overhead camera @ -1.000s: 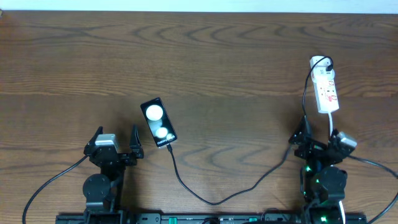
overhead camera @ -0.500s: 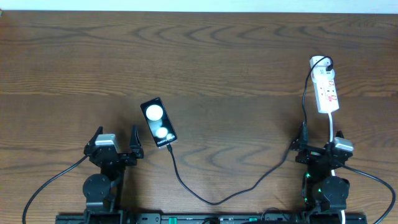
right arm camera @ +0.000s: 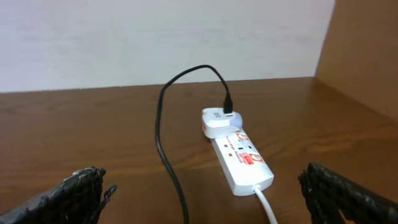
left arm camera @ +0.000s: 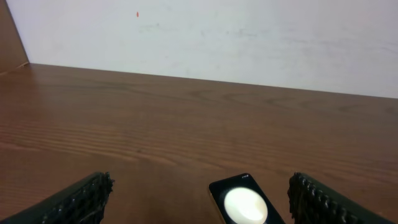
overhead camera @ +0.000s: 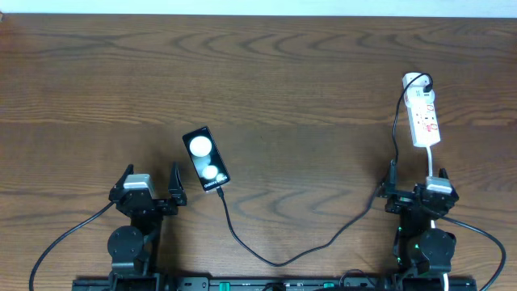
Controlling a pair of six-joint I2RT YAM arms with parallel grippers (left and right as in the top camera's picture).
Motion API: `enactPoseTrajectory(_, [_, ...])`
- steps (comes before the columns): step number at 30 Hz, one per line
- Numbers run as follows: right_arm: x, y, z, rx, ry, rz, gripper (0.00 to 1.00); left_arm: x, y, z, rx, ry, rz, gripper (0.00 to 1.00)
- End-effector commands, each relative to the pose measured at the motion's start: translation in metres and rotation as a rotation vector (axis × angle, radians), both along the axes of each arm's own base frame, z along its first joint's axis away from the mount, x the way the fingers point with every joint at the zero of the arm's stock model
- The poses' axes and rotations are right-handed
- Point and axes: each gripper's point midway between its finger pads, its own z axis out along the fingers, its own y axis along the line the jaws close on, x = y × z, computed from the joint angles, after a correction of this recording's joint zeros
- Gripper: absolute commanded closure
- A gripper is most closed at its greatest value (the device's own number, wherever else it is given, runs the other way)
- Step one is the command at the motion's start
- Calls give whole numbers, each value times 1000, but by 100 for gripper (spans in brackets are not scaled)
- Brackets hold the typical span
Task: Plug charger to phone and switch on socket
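Observation:
The black phone (overhead camera: 205, 159) lies flat on the table left of centre, two white spots up. It also shows in the left wrist view (left arm camera: 245, 202), between and ahead of the fingers. The charger cable (overhead camera: 279, 262) runs from the phone's near end in a loop to the white plug (overhead camera: 415, 81) at the far end of the white socket strip (overhead camera: 425, 119). My left gripper (overhead camera: 150, 179) is open and empty, just left of the phone's near end. My right gripper (overhead camera: 417, 179) is open and empty, just in front of the socket (right arm camera: 241, 160); the cable (right arm camera: 160, 124) runs beneath its left finger.
The socket's white lead (overhead camera: 431, 162) runs from its near end toward my right arm. A white wall stands behind the table's far edge (left arm camera: 205, 79). A brown panel (right arm camera: 367, 56) rises at the right.
My right gripper has drawn back slightly toward the front edge and turned from an angled pose to face straight at the socket. The left arm, phone and cable have not moved.

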Motion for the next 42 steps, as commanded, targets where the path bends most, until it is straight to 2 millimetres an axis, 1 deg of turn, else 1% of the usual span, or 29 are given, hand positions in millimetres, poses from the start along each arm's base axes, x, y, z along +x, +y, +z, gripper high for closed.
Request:
enactPoseTrajectory(1, [0,5,-1,-49,8,37,1,-1,1,-15,13,47,1,8])
enactPoseTrajectory(42, [1,6,-1,-34,6,40,1,-1,1,-15,13,47,1,8])
